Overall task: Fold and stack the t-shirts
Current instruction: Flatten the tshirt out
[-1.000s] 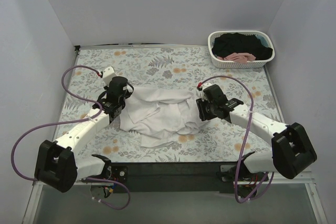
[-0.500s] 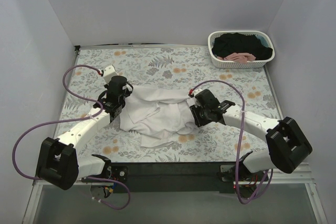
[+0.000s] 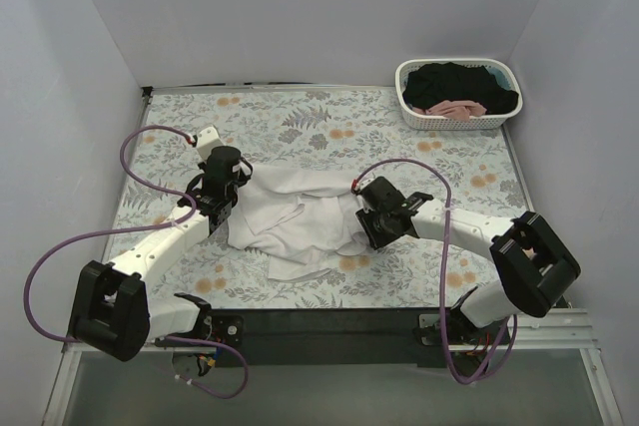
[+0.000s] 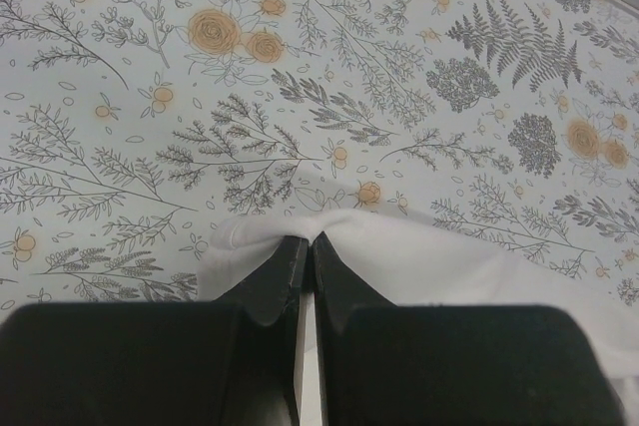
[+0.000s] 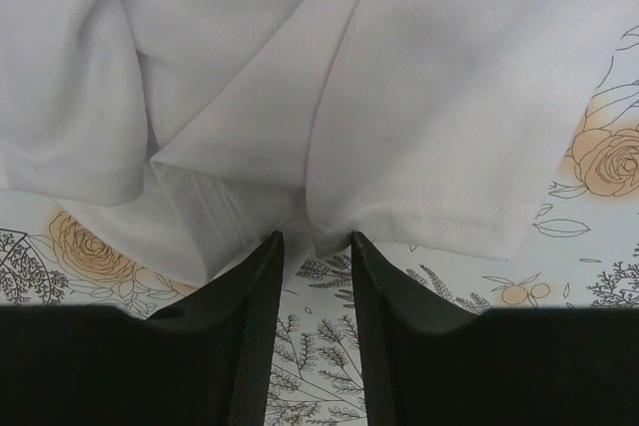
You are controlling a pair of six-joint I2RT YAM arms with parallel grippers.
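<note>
**Workspace from above, with both wrist views.** A crumpled white t-shirt [image 3: 305,216] lies near the middle of the floral tablecloth [image 3: 329,127], between the two arms. Its folds are bunched and overlapping, and one lobe spills toward the near edge of the table.

**Left wrist view.** The left gripper [image 4: 308,238] meets the shirt's left border. Its jaws are pressed together and pinch a small raised fold of the white cloth at their tips. The rest of the shirt spreads away to the right of the fingers, sloping down to the tablecloth.

**Right wrist view.** The right gripper [image 5: 313,238] sits low at the shirt's right side. Its two dark fingers [image 5: 250,326] stand partly apart, with printed tablecloth showing in the gap. A stitched hem and a folded layer of the shirt lie right at the fingertips, but nothing is clamped between them.

**Far right corner of the table.** A white lattice basket [image 3: 459,120] stands well apart from both arms. It holds a black t-shirt [image 3: 459,80] heaped over most of its interior and a pink t-shirt [image 3: 449,107] bunched along its near wall.
</note>
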